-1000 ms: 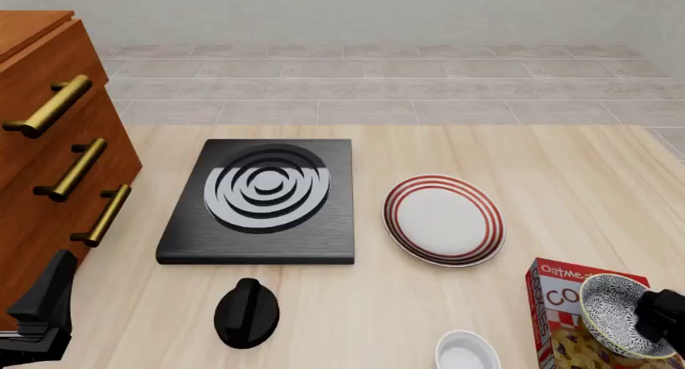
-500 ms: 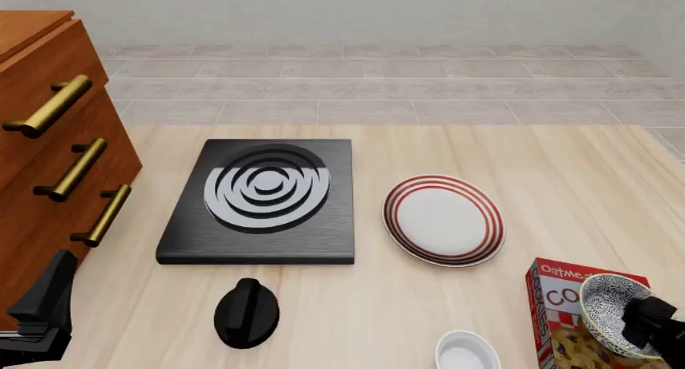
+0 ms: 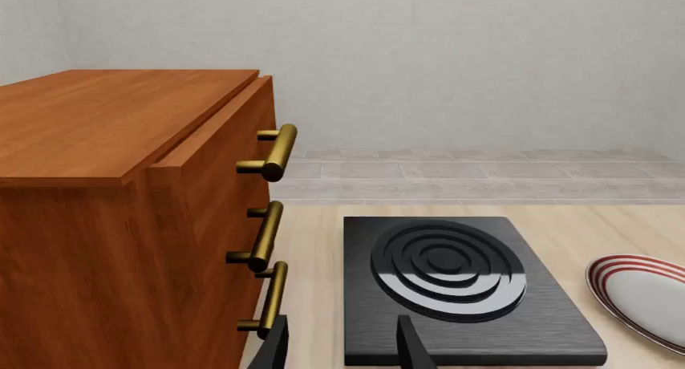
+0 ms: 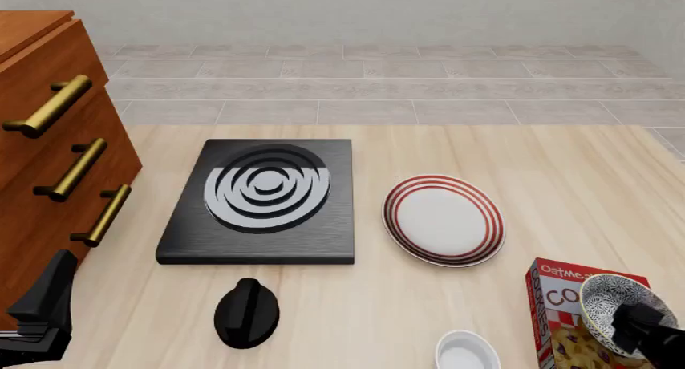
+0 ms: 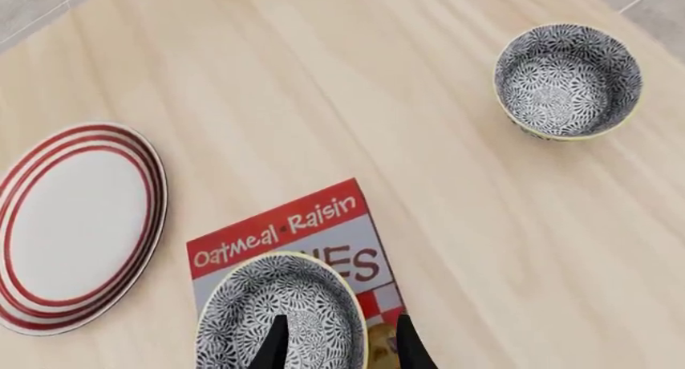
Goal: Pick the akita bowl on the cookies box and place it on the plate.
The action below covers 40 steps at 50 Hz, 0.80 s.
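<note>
Cookies box (image 5: 310, 241) reads "Oatmeal Raisin"; akita bowl (image 5: 281, 314) sits on it.

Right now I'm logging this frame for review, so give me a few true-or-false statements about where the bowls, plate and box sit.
1. The speckled black-and-white bowl sits on the red cardboard cookies box. True.
2. The round white plate with red rings already holds a bowl. False: it holds nothing.
3. A second speckled bowl stands on the wooden table, away from the box. True.
4. The right hand has lifted the bowl clear of the box. False: its fingers straddle the bowl's rim, and the bowl is on the box.
5. The black stove lies right of the plate. False: it lies left.
</note>
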Tool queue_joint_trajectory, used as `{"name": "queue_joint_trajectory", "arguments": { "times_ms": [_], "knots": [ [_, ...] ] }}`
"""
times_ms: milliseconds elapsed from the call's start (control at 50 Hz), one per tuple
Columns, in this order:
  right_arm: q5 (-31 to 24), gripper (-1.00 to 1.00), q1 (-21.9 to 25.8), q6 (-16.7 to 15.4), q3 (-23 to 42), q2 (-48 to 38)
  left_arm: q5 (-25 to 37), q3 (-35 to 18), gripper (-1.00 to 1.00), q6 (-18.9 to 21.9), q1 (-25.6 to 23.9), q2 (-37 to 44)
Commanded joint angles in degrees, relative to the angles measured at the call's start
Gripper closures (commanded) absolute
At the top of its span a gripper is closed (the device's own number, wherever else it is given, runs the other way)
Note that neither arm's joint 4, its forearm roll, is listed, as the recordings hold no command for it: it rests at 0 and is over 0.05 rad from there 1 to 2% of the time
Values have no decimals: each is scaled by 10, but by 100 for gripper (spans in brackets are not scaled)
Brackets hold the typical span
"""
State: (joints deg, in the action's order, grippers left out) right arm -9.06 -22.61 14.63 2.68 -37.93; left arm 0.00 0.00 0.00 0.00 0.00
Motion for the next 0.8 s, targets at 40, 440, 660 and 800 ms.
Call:
{"name": "queue_joint_trajectory", "arguments": {
  "times_ms": [40,440,660,800],
  "knots": [
    [13,-100,4,3,-7,-8,0,0,-100,0,0,0],
    [-28,100,-9,-13,14,23,0,0,-100,0,0,0],
    [-97,100,6,0,47,76,0,0,-100,0,0,0],
    [-141,100,32,3,75,105,0,0,-100,0,0,0]
  ]
}}
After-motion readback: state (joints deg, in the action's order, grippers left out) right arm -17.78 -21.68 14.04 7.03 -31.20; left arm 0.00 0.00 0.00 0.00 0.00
